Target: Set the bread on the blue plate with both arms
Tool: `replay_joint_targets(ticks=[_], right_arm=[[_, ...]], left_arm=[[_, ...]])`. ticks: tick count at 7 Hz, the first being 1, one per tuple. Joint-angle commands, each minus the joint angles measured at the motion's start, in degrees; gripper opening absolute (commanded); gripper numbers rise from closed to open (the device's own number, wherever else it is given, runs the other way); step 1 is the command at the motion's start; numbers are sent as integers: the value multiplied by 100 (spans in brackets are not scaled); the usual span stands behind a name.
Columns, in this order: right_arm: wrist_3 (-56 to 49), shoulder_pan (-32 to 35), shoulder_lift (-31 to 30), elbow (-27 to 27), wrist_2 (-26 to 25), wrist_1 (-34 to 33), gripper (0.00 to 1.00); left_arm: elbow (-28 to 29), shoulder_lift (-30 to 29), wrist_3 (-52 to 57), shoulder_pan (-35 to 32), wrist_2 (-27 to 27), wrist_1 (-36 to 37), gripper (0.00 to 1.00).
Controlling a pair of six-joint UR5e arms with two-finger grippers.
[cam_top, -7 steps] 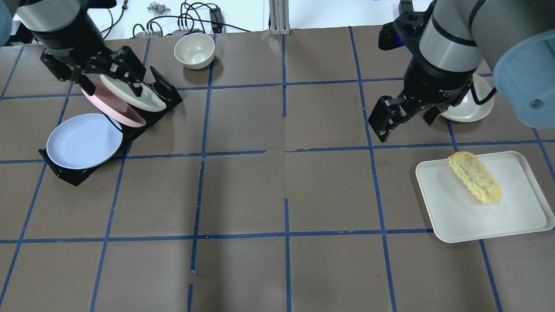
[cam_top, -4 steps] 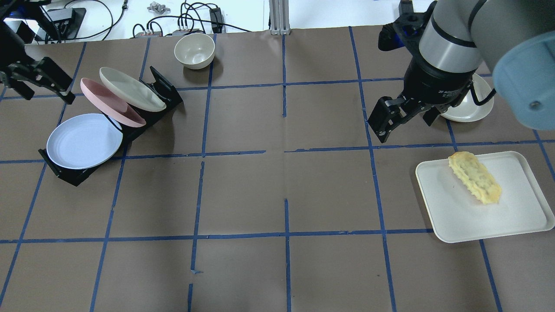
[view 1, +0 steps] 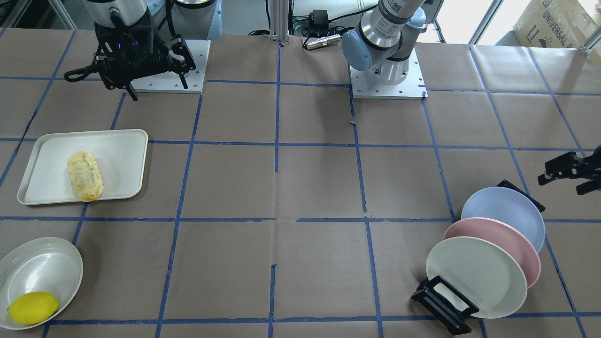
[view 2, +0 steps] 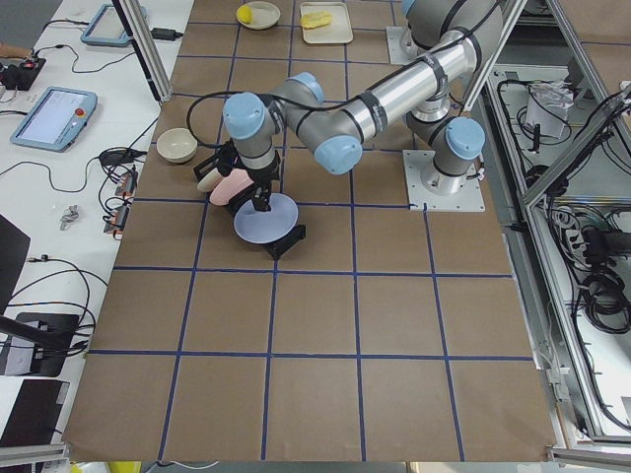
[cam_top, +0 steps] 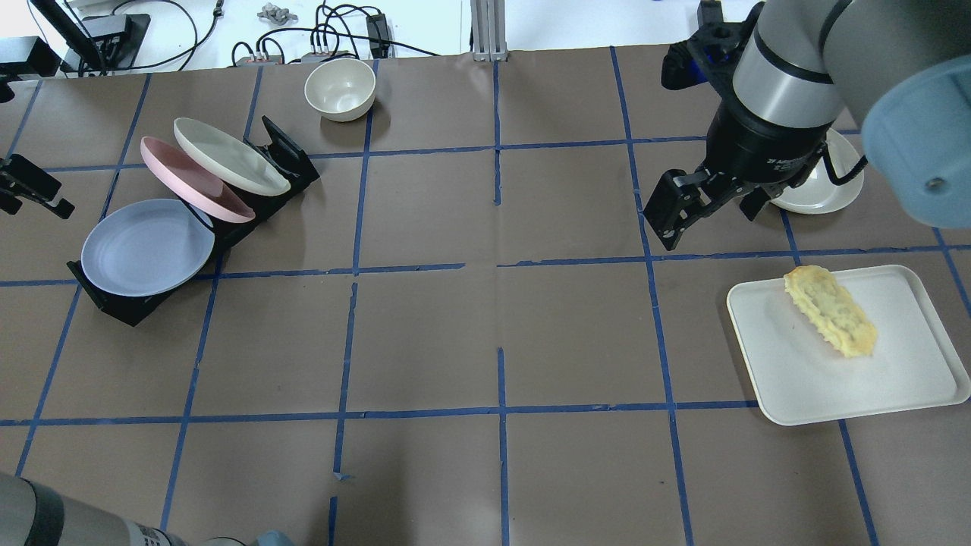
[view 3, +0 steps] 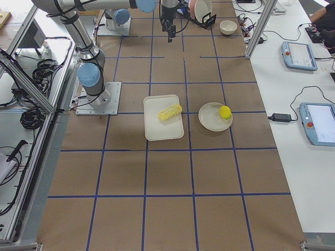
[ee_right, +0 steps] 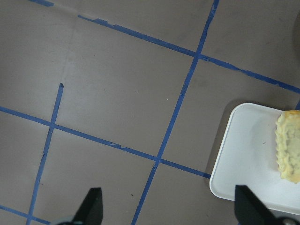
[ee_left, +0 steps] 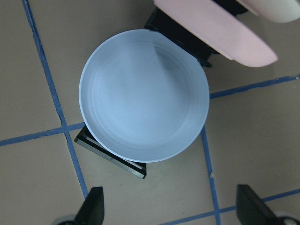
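The bread (cam_top: 831, 311) lies diagonally on a white tray (cam_top: 834, 387) at the right; it also shows in the front view (view 1: 85, 175) and at the right wrist view's edge (ee_right: 289, 152). The blue plate (cam_top: 146, 246) leans in the front slot of a black rack, and fills the left wrist view (ee_left: 144, 93). My left gripper (cam_top: 34, 189) is open and empty, held high beside the rack's left end. My right gripper (cam_top: 709, 212) is open and empty, above the table behind the tray's left corner.
A pink plate (cam_top: 193, 178) and a cream plate (cam_top: 227, 155) stand in the same black rack (cam_top: 284, 155) behind the blue one. A cream bowl (cam_top: 340, 87) sits at the back. A white dish (view 1: 42, 263) holds a lemon (view 1: 33, 307) beyond the tray.
My left gripper has swung from above the pink and cream plates out to the left, to the overhead view's left edge. The right gripper, bread and plates have stayed put.
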Motion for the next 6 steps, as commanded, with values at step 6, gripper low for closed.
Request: replay_joint_targets(ticks=[6], right_arm=[[-54, -85, 52, 35, -17, -29, 100]], left_arm=[[749, -1724, 0, 214, -248, 232, 98]])
